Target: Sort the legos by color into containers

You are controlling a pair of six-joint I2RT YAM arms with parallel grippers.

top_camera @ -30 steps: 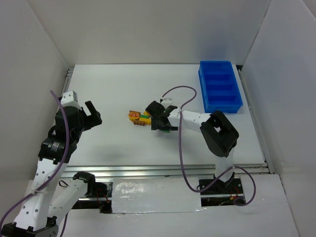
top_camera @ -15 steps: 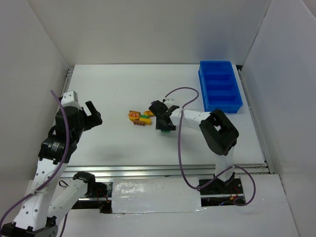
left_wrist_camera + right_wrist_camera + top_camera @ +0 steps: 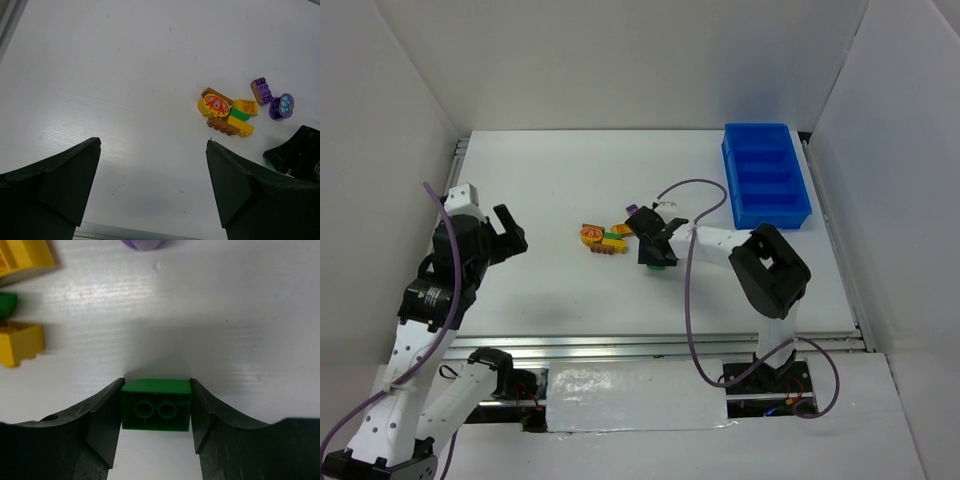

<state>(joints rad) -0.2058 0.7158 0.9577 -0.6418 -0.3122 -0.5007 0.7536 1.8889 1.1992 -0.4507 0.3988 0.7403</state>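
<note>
As left jaws stay apart, right jaws clamping a green brick (image 3: pixel 156 407) have edged rightward.

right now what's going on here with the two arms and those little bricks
The right end effector is shut on a green brick, just beside the small pile of yellow, orange and brown bricks mid-table. The left end effector is open, holds nothing and hangs off to the left. The blue tray sits at the far right; no bricks show in it from above.
</note>
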